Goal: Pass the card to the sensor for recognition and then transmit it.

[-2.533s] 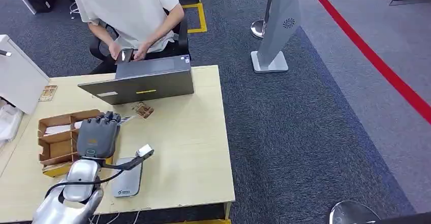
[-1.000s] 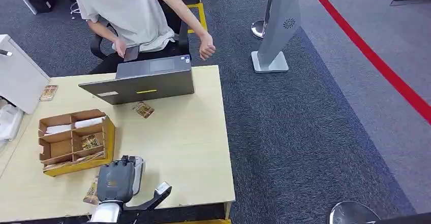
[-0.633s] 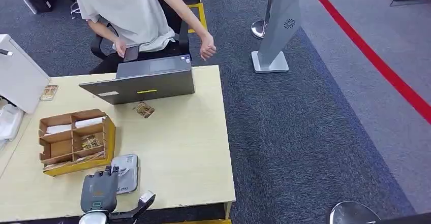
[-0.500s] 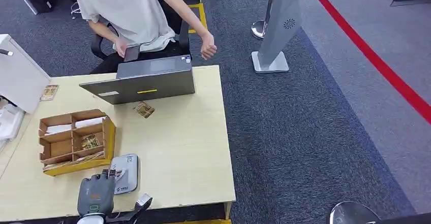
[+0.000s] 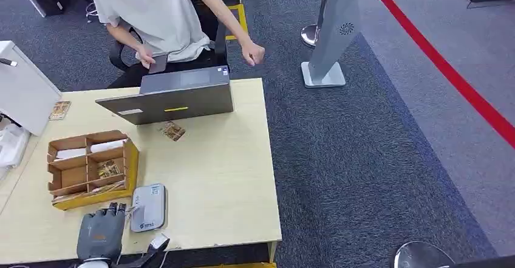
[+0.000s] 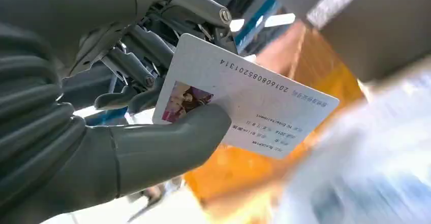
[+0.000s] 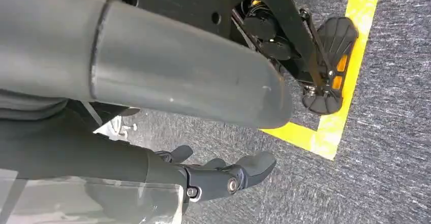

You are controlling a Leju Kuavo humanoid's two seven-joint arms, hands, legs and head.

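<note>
My left hand sits at the near edge of the table, just left of the grey-white card sensor. In the left wrist view that hand pinches a white ID card between thumb and fingers; the card bears a small photo and a printed number. Its free end points toward the blurred orange-brown box. My right hand hangs over grey carpet beside a yellow floor line, fingers loosely apart and holding nothing.
A cardboard organiser box with cards stands left of centre. A laptop sits at the far edge, with a loose card before it. A seated person behind stretches a hand out to the right. A white cabinet stands at left.
My left hand pulled back from the box, passed over the sensor, and now lies left of it at the near edge. The person raised an arm out to the right.
</note>
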